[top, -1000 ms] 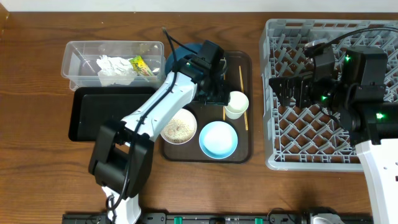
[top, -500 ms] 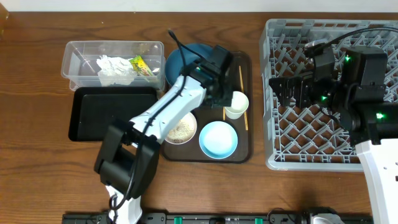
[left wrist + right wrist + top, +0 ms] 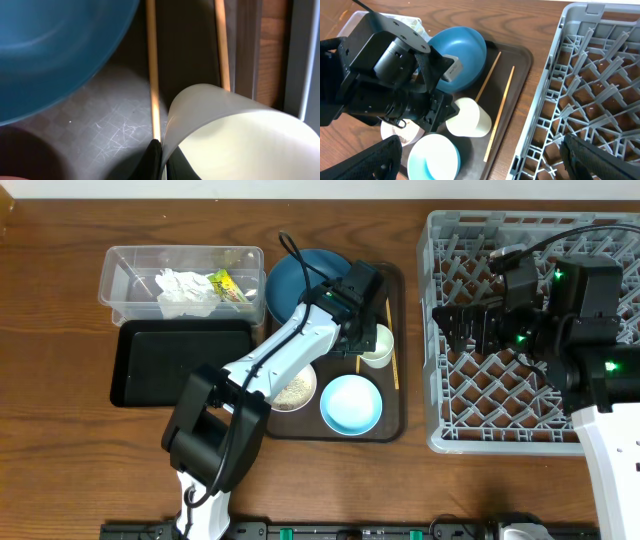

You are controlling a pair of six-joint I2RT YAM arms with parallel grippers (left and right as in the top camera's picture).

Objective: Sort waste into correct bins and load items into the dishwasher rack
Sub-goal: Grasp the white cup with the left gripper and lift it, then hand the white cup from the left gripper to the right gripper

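Overhead first: the left end effector (image 3: 366, 338) sits over the brown serving tray (image 3: 392, 428), closed onto the near rim of the small white cup (image 3: 380, 346), which leans rather than standing square. Around it lie the dark-blue bowl (image 3: 300, 280), the white bowl of rice (image 3: 290, 390), the light-blue bowl (image 3: 351, 403) and two chopsticks (image 3: 388, 305), just beside the cup. The tissue (image 3: 182, 292) and snack wrapper (image 3: 228, 285) are already in the clear tub (image 3: 120, 265). The black tray (image 3: 140, 370) holds nothing I can make out. The right end effector (image 3: 470, 328) hangs over the grey dishwasher rack (image 3: 500, 442), well apart from the serving tray.

From the left wrist, the cup's thin wall runs down between two dark fingertips (image 3: 152, 160) — a pinch on the rim alone, with one chopstick passing close beneath.

From the right wrist, that arm's own fingers are spread wide and carry nothing, and the cup shows tipped at an angle in the other arm's hold.

By my reading, the cup is being taken up for the rack. The risk is the grip: a smooth rim held edge-on may swivel or slip out on the lift — and a swinging cup could catch the chopsticks and flick them onto the counter (image 3: 60, 440), or clip the rack's wall on the way over.
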